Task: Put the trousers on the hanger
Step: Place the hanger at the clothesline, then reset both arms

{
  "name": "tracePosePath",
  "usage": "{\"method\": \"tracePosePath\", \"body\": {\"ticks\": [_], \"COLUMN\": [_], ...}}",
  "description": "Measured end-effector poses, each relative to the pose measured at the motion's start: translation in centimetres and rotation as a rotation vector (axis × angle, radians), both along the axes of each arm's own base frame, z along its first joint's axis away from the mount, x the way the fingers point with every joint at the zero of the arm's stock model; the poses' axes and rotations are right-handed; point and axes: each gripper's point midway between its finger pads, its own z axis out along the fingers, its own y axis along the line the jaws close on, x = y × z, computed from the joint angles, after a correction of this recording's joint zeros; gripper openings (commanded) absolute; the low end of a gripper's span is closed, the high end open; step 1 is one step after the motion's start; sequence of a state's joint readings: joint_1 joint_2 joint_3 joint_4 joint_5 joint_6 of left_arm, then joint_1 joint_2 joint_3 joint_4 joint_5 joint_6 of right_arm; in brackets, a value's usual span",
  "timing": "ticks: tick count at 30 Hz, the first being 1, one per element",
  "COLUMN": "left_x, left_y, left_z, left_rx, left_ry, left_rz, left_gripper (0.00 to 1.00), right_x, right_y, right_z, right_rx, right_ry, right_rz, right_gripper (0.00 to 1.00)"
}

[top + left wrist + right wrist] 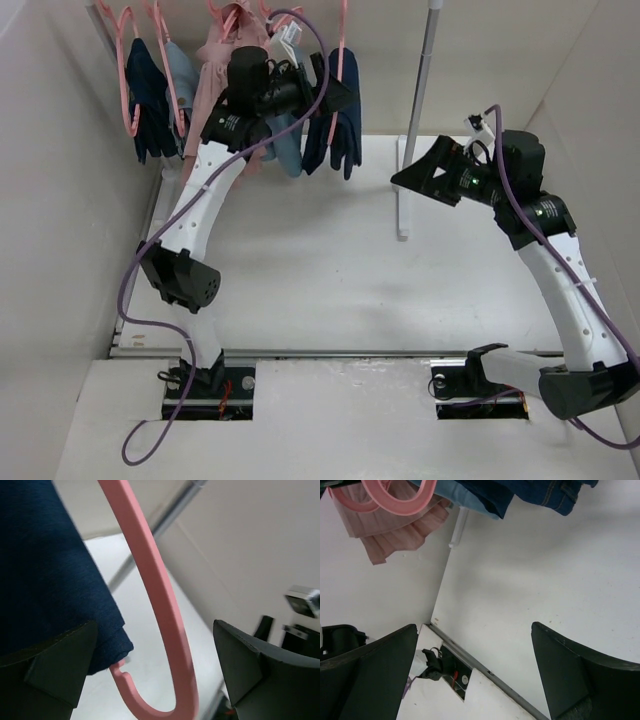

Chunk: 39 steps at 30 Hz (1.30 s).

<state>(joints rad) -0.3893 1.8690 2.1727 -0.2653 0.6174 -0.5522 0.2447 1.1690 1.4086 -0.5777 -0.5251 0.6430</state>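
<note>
My left gripper (338, 82) is up at 12 o'clock over the table (330, 260), its jaws spread as wide as they go and gripping nothing. Right beneath it the trousers (338, 135) hang in the row of clothes, legs dangling toward the tabletop. In the left wrist view the hanger (161, 595) runs down between my two fingers (55, 665), touching neither, and curls at the bottom round to 7 o'clock, where it ends in a small notch. The dark denim fills that view from 9 to 11 o'clock; its lower corner sits just beside the notch and partly behind my left finger, and I cannot tell whether cloth and notch touch. My right gripper (415, 165) hangs over the table at 2 o'clock, well apart from the clothes, jaws just as wide and empty; its wrist view looks between them onto the table's edge and a slot with cables beyond it. Left of the trousers hang a light blue garment (287, 150) and a pink dress (212, 85), then, at 10 o'clock, a small navy garment (150, 100). A pole (428, 70) stands at 1 o'clock, between the trousers and my right gripper.
</note>
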Motion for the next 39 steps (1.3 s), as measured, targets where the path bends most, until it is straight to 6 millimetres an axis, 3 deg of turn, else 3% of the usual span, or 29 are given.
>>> {"method": "tracePosePath", "body": {"ticks": [6,8,13,16,21,25,28,31,37,39], "left_x": [-1.8,-3.0,-4.7,-6.4,-11.5,-17.3,-20.5,-21.7,-20.4,-20.4], "left_y": [1.0,1.3,5.2,8.4,14.2,18.1,20.6,22.0,24.3,24.9], "left_z": [0.1,1.1,3.0,1.9,-4.5,-8.8,-11.4,-13.4,-24.3,-26.4], "left_rx": [0.252,0.302,0.464,0.566,0.685,0.654,0.599,0.558,0.740,0.771], "left_ry": [-0.143,-0.198,-0.334,-0.366,-0.364,-0.451,-0.511,-0.543,-0.424,-0.393], "left_rz": [0.217,0.261,0.482,0.593,0.633,0.594,0.605,0.641,0.734,0.759], "left_gripper": [1.00,1.00,1.00,1.00,1.00,1.00,1.00,1.00,1.00,1.00], "right_x": [-0.4,-0.5,-0.8,-0.9,-0.3,0.9,0.6,-0.2,-2.3,-2.7], "right_y": [0.5,0.6,0.8,0.7,-0.2,-2.8,-5.6,-8.1,-12.5,-13.5], "right_z": [0.0,0.0,-0.5,-1.0,-3.2,-7.4,-11.2,-12.9,-12.8,-12.0], "right_rx": [0.000,-0.002,-0.011,-0.028,-0.098,-0.224,-0.330,-0.386,-0.381,-0.357], "right_ry": [0.000,-0.004,0.004,0.016,0.036,0.070,0.069,-0.005,-0.266,-0.330], "right_rz": [0.018,0.022,0.032,0.024,-0.040,-0.194,-0.311,-0.404,-0.601,-0.660], "right_gripper": [1.00,1.00,1.00,1.00,1.00,1.00,1.00,1.00,1.00,1.00]}}
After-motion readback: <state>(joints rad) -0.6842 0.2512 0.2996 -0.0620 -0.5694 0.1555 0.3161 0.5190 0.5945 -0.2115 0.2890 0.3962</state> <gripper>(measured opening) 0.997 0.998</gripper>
